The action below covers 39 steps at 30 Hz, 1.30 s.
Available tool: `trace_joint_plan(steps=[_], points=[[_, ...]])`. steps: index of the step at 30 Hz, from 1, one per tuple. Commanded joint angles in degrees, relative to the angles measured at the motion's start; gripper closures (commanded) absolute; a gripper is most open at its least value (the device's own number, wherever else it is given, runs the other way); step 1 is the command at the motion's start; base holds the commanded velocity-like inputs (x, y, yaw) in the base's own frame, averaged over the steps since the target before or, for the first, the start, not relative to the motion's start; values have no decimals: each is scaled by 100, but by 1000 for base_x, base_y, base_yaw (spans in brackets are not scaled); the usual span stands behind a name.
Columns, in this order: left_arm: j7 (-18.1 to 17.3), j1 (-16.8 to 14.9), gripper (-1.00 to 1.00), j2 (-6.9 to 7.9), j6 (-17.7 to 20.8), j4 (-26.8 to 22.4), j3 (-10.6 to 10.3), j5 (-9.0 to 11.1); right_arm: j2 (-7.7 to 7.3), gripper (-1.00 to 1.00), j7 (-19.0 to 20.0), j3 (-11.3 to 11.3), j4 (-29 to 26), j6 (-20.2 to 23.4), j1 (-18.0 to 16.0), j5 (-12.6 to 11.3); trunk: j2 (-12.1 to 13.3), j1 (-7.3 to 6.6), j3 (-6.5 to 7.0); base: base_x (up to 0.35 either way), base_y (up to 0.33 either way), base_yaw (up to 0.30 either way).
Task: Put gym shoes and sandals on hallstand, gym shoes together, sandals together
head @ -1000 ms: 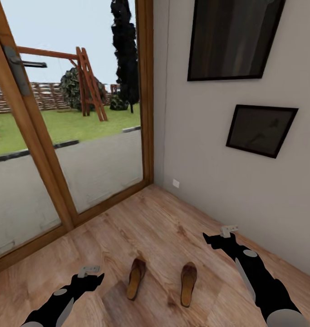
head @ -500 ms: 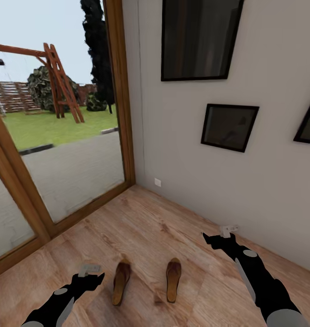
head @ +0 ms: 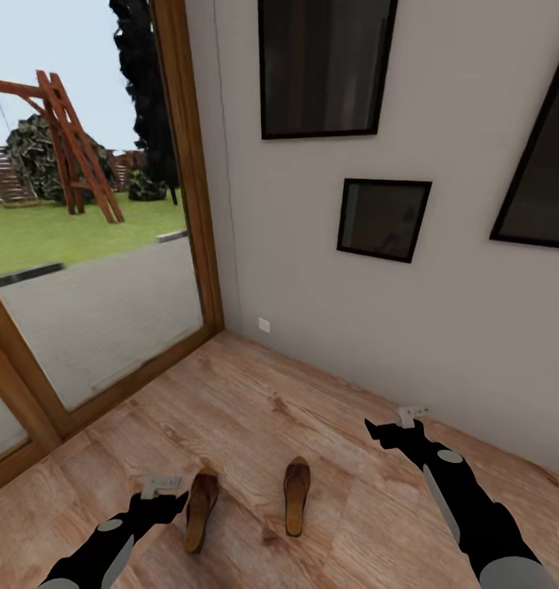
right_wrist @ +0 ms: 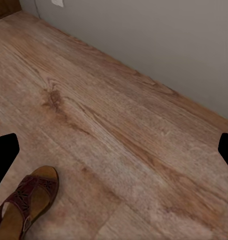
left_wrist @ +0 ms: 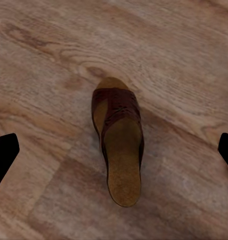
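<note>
Across the far side runs a plain grey wall hung with dark framed pictures, meeting a tall wood-framed glass door at the corner, and under it all spreads the corridor floor in light brown planks. No rack in sight from this spot, so the job here is collecting, not placing.

Down on those planks lie the two sandals, side by side and a little apart, toes pointing toward the wall. The left sandal sits just beside the left gripper, and in the left wrist view it lies square between the dark fingertips, cut-out upper facing away. That looks like a deliberate line-up for a straight drop onto it. Fingers are spread wide, nothing in them.

The right sandal lies between the two arms, clear of both. The right gripper hangs nearer the wall, well apart from it, and its wrist camera catches just the sandal's toe at the corner. It too is spread wide and empty, so my guess is it waits its turn.
</note>
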Motion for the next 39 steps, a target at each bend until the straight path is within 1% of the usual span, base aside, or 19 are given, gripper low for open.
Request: trace_joint_plan(steps=[1, 4, 5, 6, 8, 10, 12, 15, 21, 24, 25, 31, 39], points=[[-7, -4, -100, -11, -21, 9, 50, -40, 1, -100, 36, -14, -15, 34, -2, 8, -44, 21, -24, 0, 0, -8], [111, -4, -100, -49, -27, 14, 51, -40, 1, -100, 36, -20, -32, 38, -1, 1, -164, 87, -77, 0, 0, -5], [407, -4, -100, -123, -32, 17, 48, -36, 5, -100, 36, -37, -86, 51, -2, -7, -204, 109, -95, 0, 0, -2], [493, -4, -100, -142, -35, 15, 45, -34, 3, -100, 36, -39, -116, 60, -2, -9, -244, 131, -113, 0, 0, -1], [734, -7, -100, -222, -45, 14, 35, -25, 5, -100, 36, -44, -382, 205, -2, -24, -325, 175, -149, 0, 0, 0], [768, -8, -100, -244, -47, 13, 34, -24, 7, -100, 36, -41, -481, 270, -2, -26, -405, 219, -185, 0, 0, 0], [840, -9, -100, -309, -50, 11, 30, -23, 13, -100, 36, -34, -859, 534, -2, -35, -485, 263, -221, 0, 0, 0], [889, -11, -100, -351, -52, 10, 29, -23, 26, -100, 36, -22, -1343, 882, -2, -40, -605, 329, -275, 0, 0, 0], [927, -12, -100, -384, -45, 10, 23, -21, 44, -100, 46, 39, -2261, 1662, -2, -45, -613, 344, -408, 0, 0, 0], [938, -13, -100, -392, -38, 5, 21, -21, 48, -100, 48, 132, -2535, 1951, -2, -49, -617, 352, -474, 0, 0, 0], [950, -13, -100, -398, -27, -19, 21, -22, 50, -100, 49, 237, -2697, 2152, -2, -51, -619, 355, -497, 0, 0, 0], [958, -13, -100, -394, -20, -32, 18, -34, 58, -100, 45, 302, -2788, 2273, -1, -51, -627, 370, -629, 0, 0, 0], [964, -13, -100, -399, -27, -34, 14, -35, 60, -100, 45, 307, -2799, 2290, 2, -52, -637, 391, -819, 0, 0, 0]])
